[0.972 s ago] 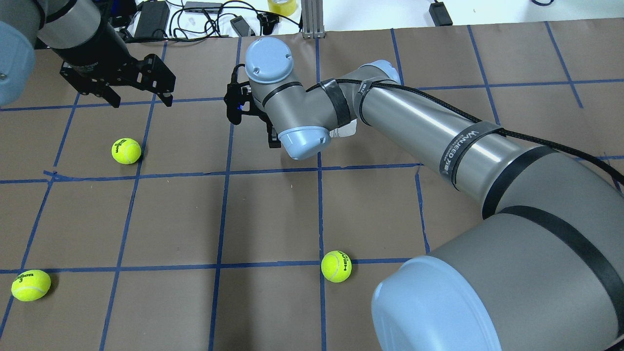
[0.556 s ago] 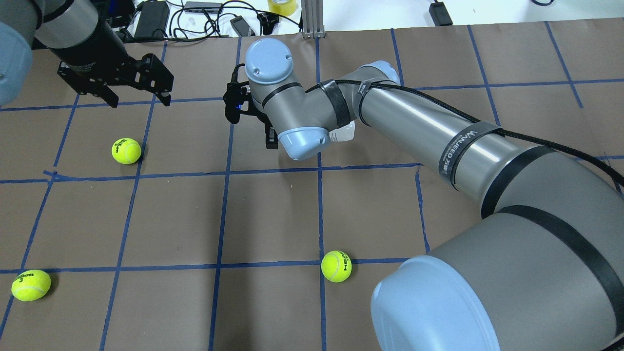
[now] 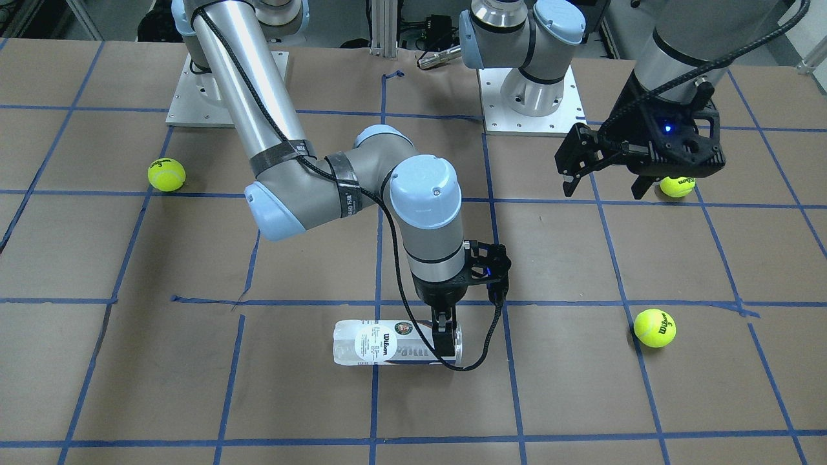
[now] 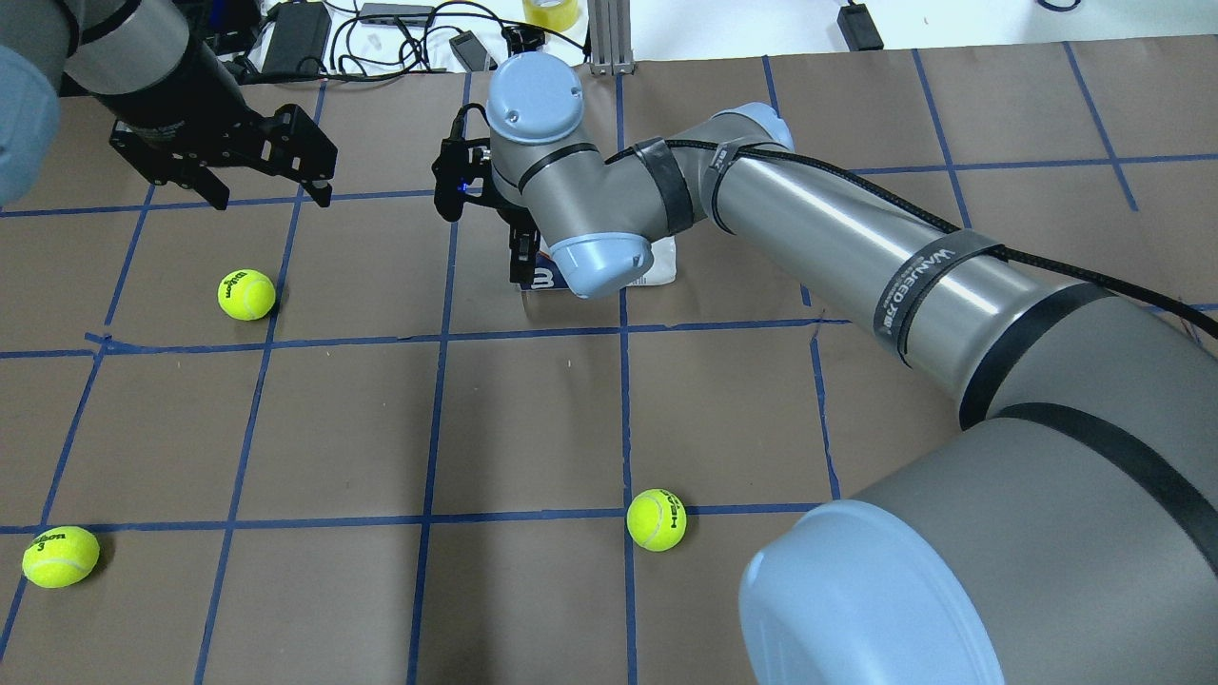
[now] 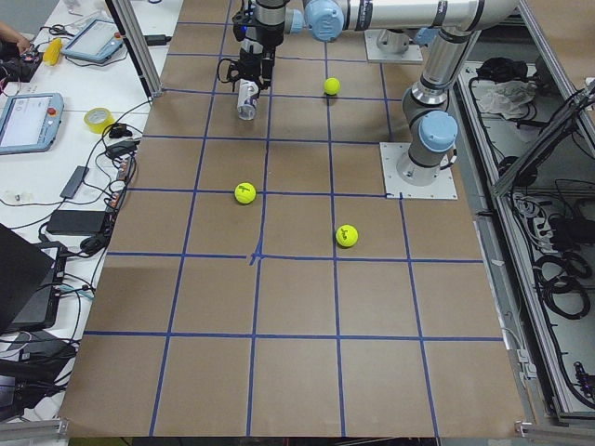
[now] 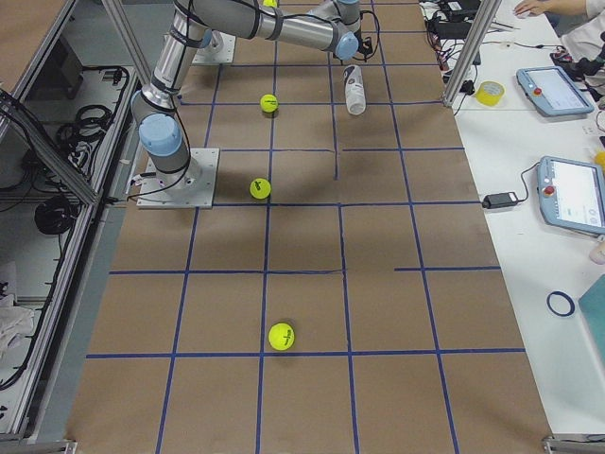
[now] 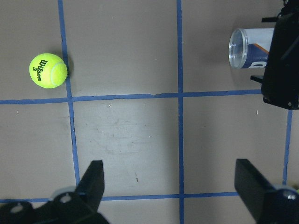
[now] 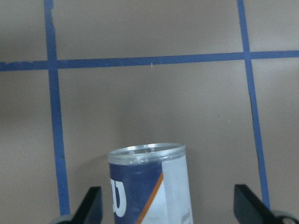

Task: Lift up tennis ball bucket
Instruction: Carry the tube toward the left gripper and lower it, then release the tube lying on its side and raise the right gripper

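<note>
The tennis ball bucket [image 3: 381, 342] is a clear can with a white and navy Wilson label. It lies on its side on the brown table, open clear plastic rim toward my left side. My right gripper [image 3: 446, 336] points down over the can near that rim. In the right wrist view the fingers [image 8: 91, 205] stand wide apart on either side of the can [image 8: 149, 186], so the gripper is open. In the overhead view the can [image 4: 542, 282] is mostly hidden under the right wrist. My left gripper [image 3: 602, 188] hangs open and empty above the table, apart from the can [image 7: 247, 48].
Five yellow-green tennis balls lie loose on the table [image 4: 246, 294] [image 4: 657, 519] [image 4: 60, 557]; one [image 3: 677, 186] sits under the left gripper. Cables, adapters and a tape roll [image 4: 552, 11] lie past the far edge, beside an aluminium post [image 4: 609, 38].
My right wrist has shifted toward the far edge, and the can's navy end now shows beside its fingers. The left gripper has barely moved.
</note>
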